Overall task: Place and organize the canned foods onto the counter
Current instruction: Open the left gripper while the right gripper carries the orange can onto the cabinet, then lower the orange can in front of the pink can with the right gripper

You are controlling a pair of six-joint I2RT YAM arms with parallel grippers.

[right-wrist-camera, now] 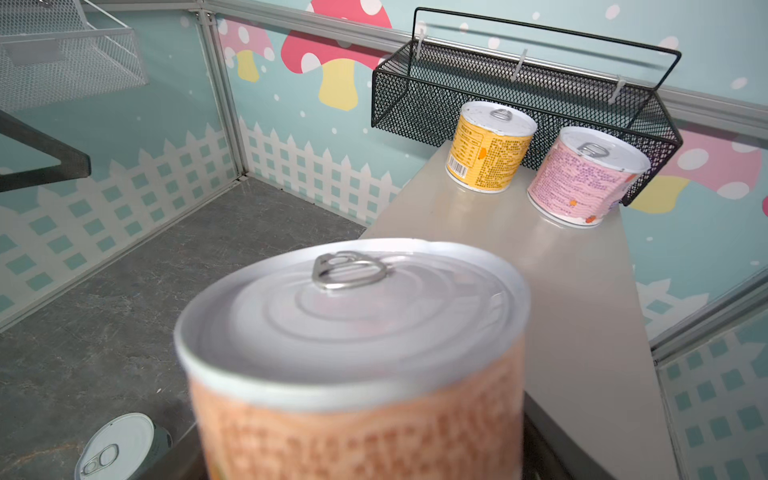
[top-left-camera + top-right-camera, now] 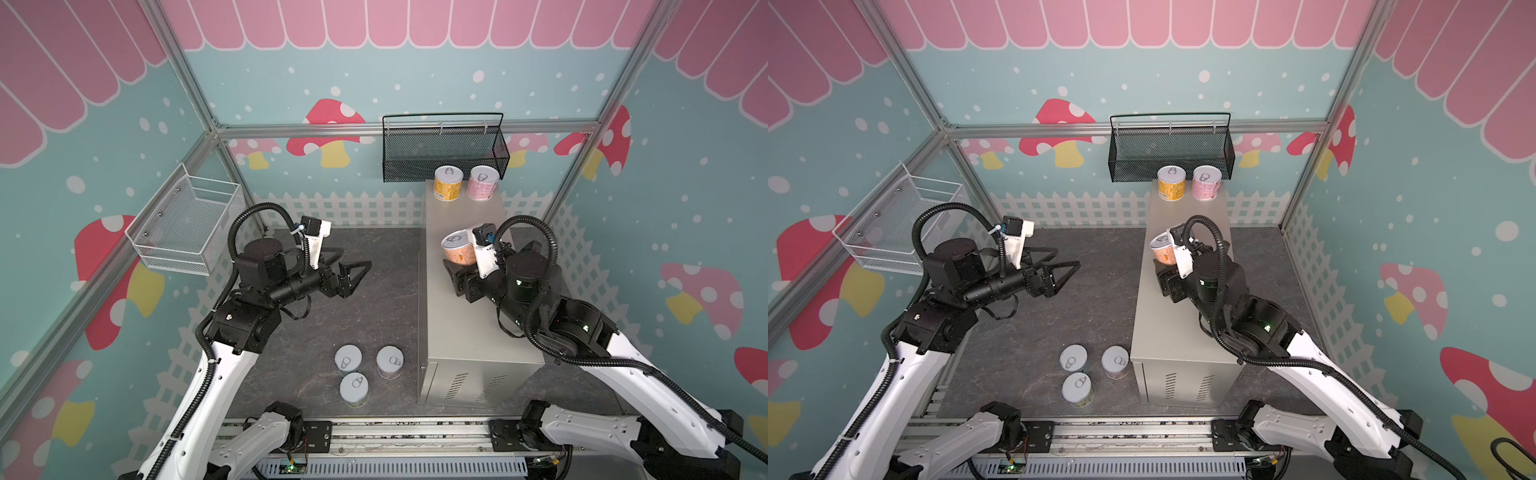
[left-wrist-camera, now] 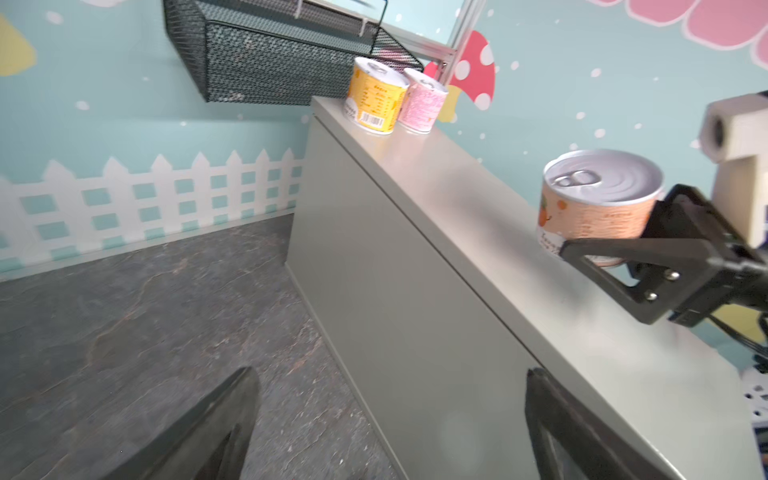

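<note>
The counter (image 2: pixel 465 324) is a tall beige cabinet on the right of the floor. At its far end a yellow can (image 2: pixel 448 183) and a pink can (image 2: pixel 482 183) stand upright side by side. My right gripper (image 2: pixel 458 258) is shut on an orange can (image 2: pixel 457 248), held upright just above the counter's left edge; its lid fills the right wrist view (image 1: pixel 353 316). Three more cans (image 2: pixel 348 360) (image 2: pixel 390 362) (image 2: pixel 354 389) stand on the dark floor at the front. My left gripper (image 2: pixel 355 257) hangs open and empty over the floor, left of the counter.
A black mesh basket (image 2: pixel 444 154) hangs on the back wall just above the two far cans. A white wire basket (image 2: pixel 187 226) is fixed to the left wall. The dark stone floor (image 2: pixel 374 307) lies between the arms.
</note>
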